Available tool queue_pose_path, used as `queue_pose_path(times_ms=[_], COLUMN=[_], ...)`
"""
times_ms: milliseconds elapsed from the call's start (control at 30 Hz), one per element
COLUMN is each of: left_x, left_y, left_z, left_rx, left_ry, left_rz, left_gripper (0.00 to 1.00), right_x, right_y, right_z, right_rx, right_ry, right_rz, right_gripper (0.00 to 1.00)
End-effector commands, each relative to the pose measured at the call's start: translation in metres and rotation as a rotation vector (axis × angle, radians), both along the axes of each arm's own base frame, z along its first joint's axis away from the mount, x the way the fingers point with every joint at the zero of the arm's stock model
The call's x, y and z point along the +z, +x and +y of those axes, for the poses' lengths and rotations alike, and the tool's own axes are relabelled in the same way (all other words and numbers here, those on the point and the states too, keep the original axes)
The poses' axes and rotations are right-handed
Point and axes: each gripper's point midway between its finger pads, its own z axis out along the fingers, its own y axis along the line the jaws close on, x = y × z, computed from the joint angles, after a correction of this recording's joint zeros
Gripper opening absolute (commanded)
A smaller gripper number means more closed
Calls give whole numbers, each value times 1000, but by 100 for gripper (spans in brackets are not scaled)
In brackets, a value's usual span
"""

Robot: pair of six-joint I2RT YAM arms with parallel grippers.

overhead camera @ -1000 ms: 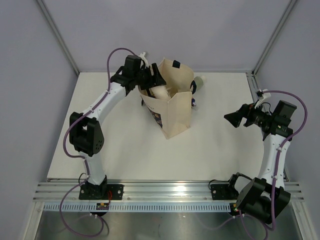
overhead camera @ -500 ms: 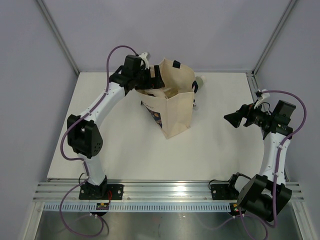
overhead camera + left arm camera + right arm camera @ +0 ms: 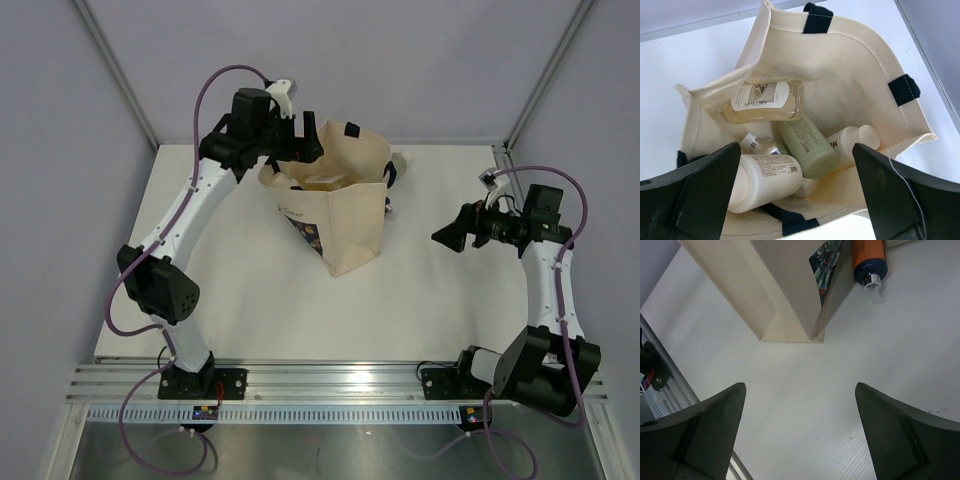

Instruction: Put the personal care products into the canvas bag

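White table, plain lilac-grey walls on three sides, metal rail along the near edge with both arm bases on it. Canvas bag stands upright at the far middle of the table, mouth open, black strap handles, dark multicoloured print on one side. Inside it is a pile of bottles: clear amber-filled bottle on top, label reads "MALORY"; sage-green bottle, print too small to read; pale bottle with fine print, unreadable; another pale bottle showing only an "M". Orange bottle lies on the table against the bag. Left gripper hovers over the bag mouth, jaws wide apart, empty. Right gripper is right of the bag, well apart from it, jaws spread wide, empty.
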Motion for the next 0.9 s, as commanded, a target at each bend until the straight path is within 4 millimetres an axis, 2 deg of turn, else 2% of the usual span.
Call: queue_pose_path(times_ms=[0,100,133,167,233,267,300,333,367,400,433,467,500,533,567,600,633,667,700,733,767,800,833,867], left_x=[22,28,37,28,45,25,24,46,45,17,16,30,1,-4,6,0,-25,-20,-27,-33,-45,-51,-55,-67], left_y=[6,7,1,1,-11,-19,-26,-40,-49,-59,-66,-84,-93,-101,-117,-124,-131,-143,-149,-154,-162,-166,-170,-173], left_z=[3,9,18,18,31,36,43,55,62,70,78,91,102,108,116,122,129,135,139,141,145,146,147,150], left_rx=[-3,19,41,41,74,78,92,116,131,142,161,186,207,218,227,236,247,257,262,264,266,263,268,274], left_ry=[7,24,43,52,51,75,82,72,78,111,122,111,149,157,138,147,175,161,166,165,167,165,160,167], left_rz=[-67,-90,-124,-104,-164,-135,-146,-218,-231,-189,-214,-264,-226,-240,-283,-286,-252,-281,-278,-276,-268,-266,-258,-237], left_gripper=[99,99,99,99,99,99,99,99,99,99,99,99,99,99,99,99,99,99,99,99,99,99,99,99], right_x=[3,3,-2,0,-6,-4,-7,-19,-14,-17,-36,-31,-35,-57,-49,-52,-75,-65,-85,-90,-81,-100,-105,-96], right_y=[11,19,32,33,50,58,66,76,88,96,105,114,119,126,141,148,154,168,176,176,190,195,195,206], right_z=[-4,-5,-3,-3,-9,-5,-7,-6,4,6,11,16,28,31,33,33,33,45,47,52,53,56,61,66], right_rx=[3,-5,-25,-26,-100,-120,-182,-203,-200,-238,-233,-222,-199,-190,-194,-194,-187,-153,-137,-112,-93,-78,-61,-32], right_ry=[-71,-103,-128,-129,-138,-142,-149,-153,-159,-165,-170,-172,-182,-197,-197,-197,-207,-224,-246,-267,-291,-308,-323,-333], right_rz=[-11,-2,17,12,50,61,102,152,151,186,248,254,268,336,318,331,401,360,399,420,369,401,413,367], right_gripper=[100,100,100,100,100,100,100,100,99,100,100,100,99,100,99,99,99,99,100,99,99,99,100,99])
